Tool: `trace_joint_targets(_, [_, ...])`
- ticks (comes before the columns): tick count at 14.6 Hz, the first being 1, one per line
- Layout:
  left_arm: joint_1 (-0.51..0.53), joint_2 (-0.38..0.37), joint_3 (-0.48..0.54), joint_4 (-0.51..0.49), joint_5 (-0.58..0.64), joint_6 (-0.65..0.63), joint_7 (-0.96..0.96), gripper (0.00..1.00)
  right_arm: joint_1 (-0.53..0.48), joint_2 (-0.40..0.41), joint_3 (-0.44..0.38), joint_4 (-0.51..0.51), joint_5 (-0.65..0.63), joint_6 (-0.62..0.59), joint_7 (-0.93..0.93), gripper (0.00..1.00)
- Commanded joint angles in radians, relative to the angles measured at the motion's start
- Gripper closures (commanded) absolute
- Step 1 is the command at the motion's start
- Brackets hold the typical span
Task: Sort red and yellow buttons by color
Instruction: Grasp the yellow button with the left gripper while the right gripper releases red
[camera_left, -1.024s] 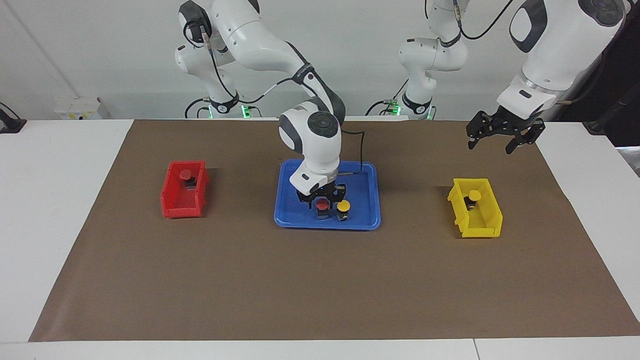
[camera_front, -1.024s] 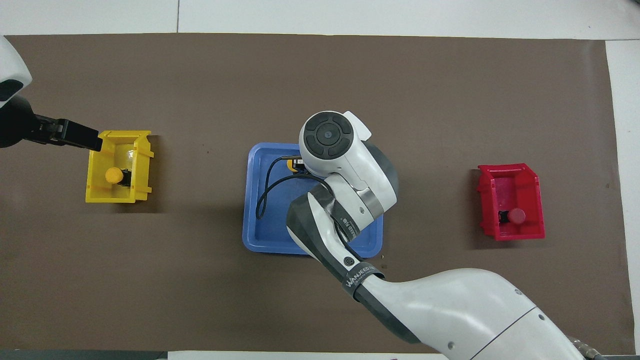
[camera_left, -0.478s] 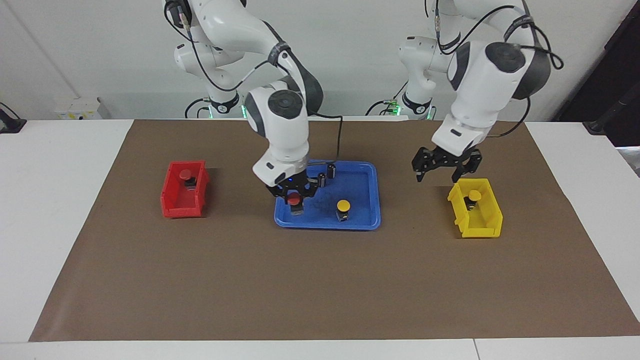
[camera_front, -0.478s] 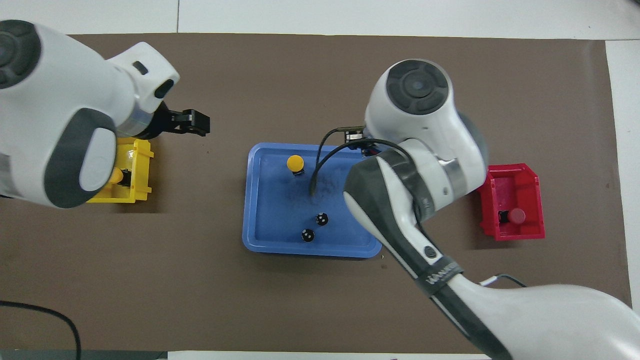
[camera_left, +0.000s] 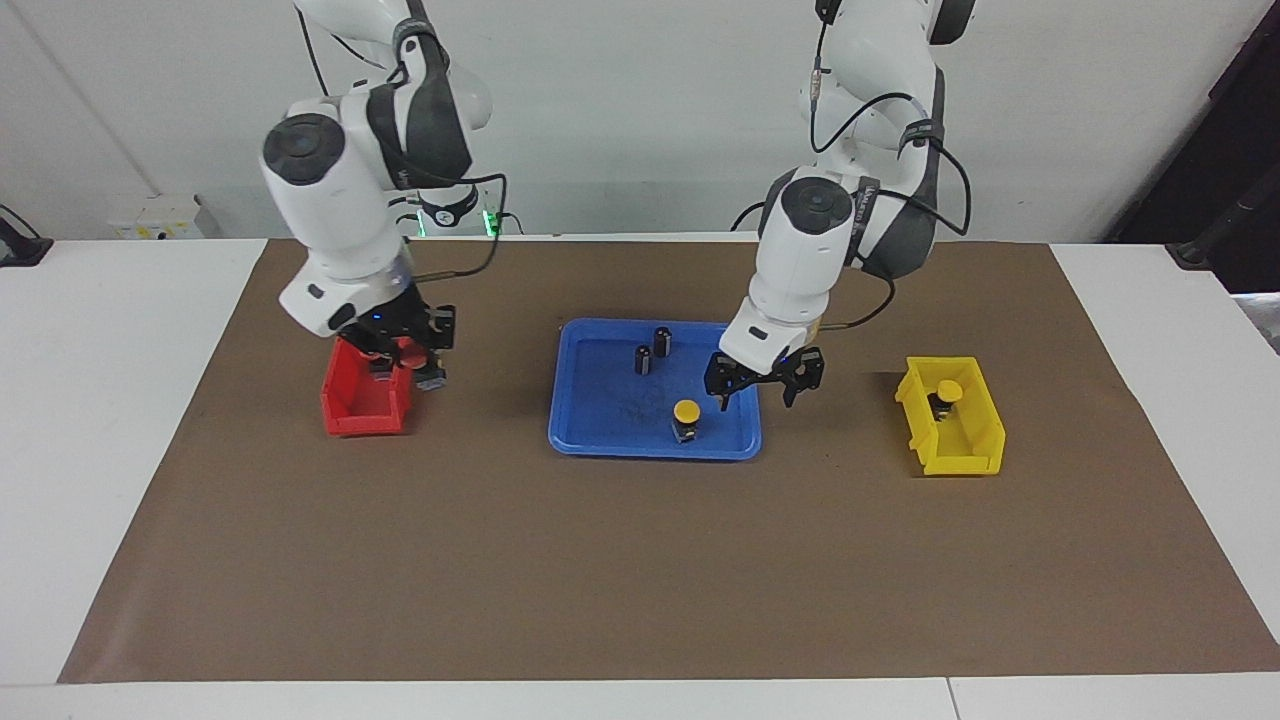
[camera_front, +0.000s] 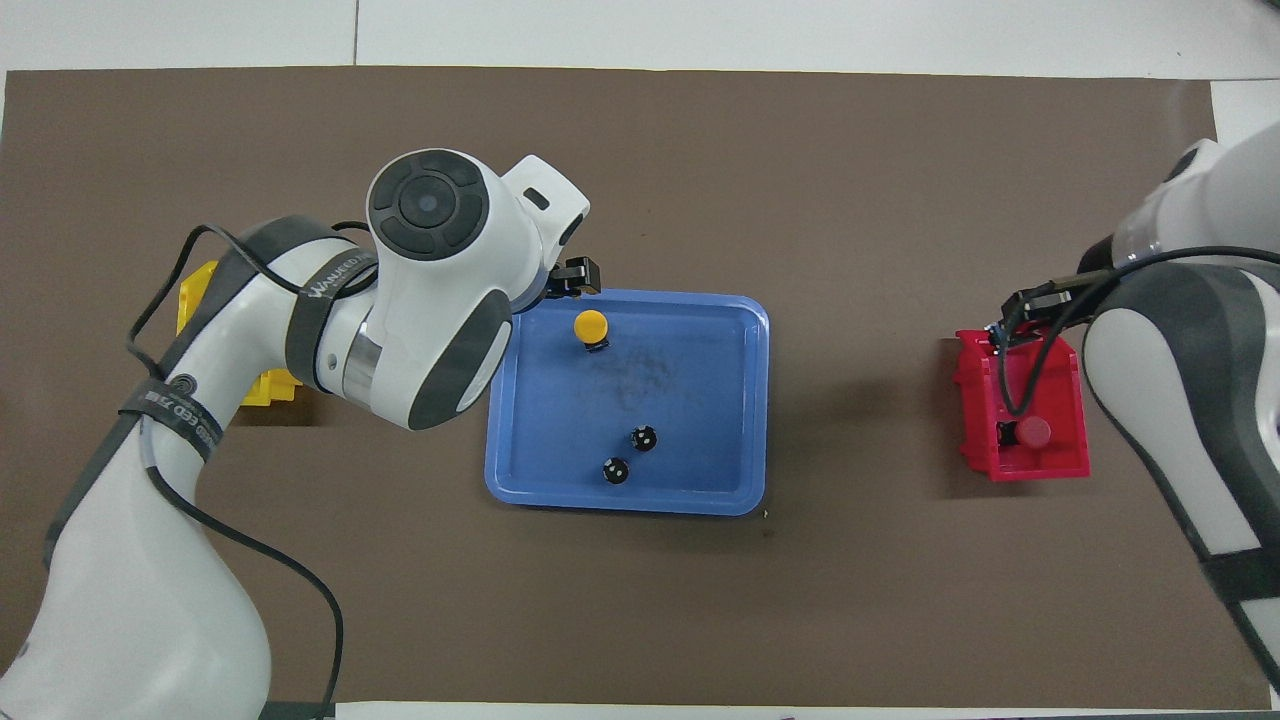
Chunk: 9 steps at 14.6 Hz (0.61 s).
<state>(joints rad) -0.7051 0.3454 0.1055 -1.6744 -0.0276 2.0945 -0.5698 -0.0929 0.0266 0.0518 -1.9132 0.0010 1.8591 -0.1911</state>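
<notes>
The red and yellow buttons are nearly sorted as I am watching. One red button (camera_front: 1034, 432) is lying in the red bin (camera_left: 345, 410) at the right arm's end of the table, and one yellow button (camera_left: 949, 390) is sitting in the yellow bin (camera_left: 962, 455) at the left arm's end. I am holding the second red button (camera_left: 408, 353) in the right gripper (camera_left: 408, 352), fingers clamped on it, hanging over the red bin. The last yellow button (camera_left: 686, 411) is standing in the blue tray (camera_left: 585, 440), at the edge farthest from the robots, with two black cylinders (camera_left: 651, 350) also in the tray, nearer to the robots. The left gripper (camera_left: 764, 382) is hovering with its jaws apart over the tray's end toward the yellow bin, just beside that yellow button and above it.

So I am judging two steps in hand: dropping off the red one and approaching the yellow one. Next, I am thinking the right gripper needs to be squarely over the bin's opening before letting go, since it seems near the rim. The left one needs to centre over the yellow cap, come down, and close without nudging it.
</notes>
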Motion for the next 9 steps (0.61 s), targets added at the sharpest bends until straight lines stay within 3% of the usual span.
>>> trace_joint_targets(1, [-0.047, 0.043, 0.014, 0.01, 0.014, 0.045, -0.053, 0.0, -0.071, -0.065, 0.016, -0.144, 0.019, 0.104, -0.099, 0.79])
trace_joint_targets(9, [-0.059, 0.067, 0.013, -0.018, 0.011, 0.085, -0.07, 0.01, -0.073, -0.096, 0.016, -0.325, 0.019, 0.304, -0.1, 0.79])
